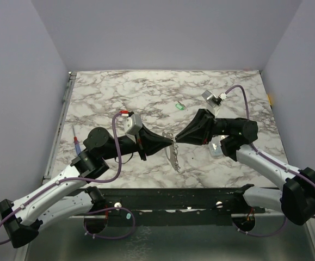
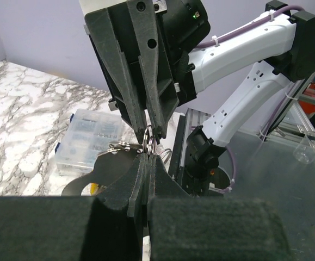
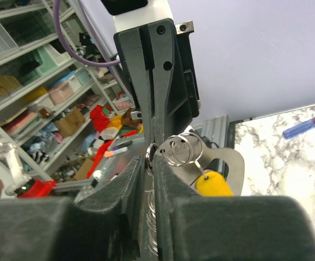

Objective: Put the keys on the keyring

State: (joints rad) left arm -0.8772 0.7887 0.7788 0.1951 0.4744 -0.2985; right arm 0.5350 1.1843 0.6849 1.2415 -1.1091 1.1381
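Observation:
My left gripper (image 1: 168, 142) and right gripper (image 1: 178, 139) meet tip to tip above the middle of the table. Both are shut on the silvery keyring (image 1: 173, 145), whose fine chain (image 1: 174, 159) hangs free above the marble. In the left wrist view the keyring (image 2: 149, 142) sits pinched between my left gripper (image 2: 147, 159) and the right fingers (image 2: 141, 103) from above. In the right wrist view my right gripper (image 3: 153, 163) clamps a ring; small split rings (image 3: 182, 149) and a yellow-headed key (image 3: 212, 184) hang beside it. A green key (image 1: 179, 106) lies loose farther back.
A small clear plastic box (image 1: 216, 145) lies under the right arm and also shows in the left wrist view (image 2: 89, 138). A red-and-blue screwdriver (image 1: 77, 142) lies at the left table edge and shows in the right wrist view (image 3: 307, 125).

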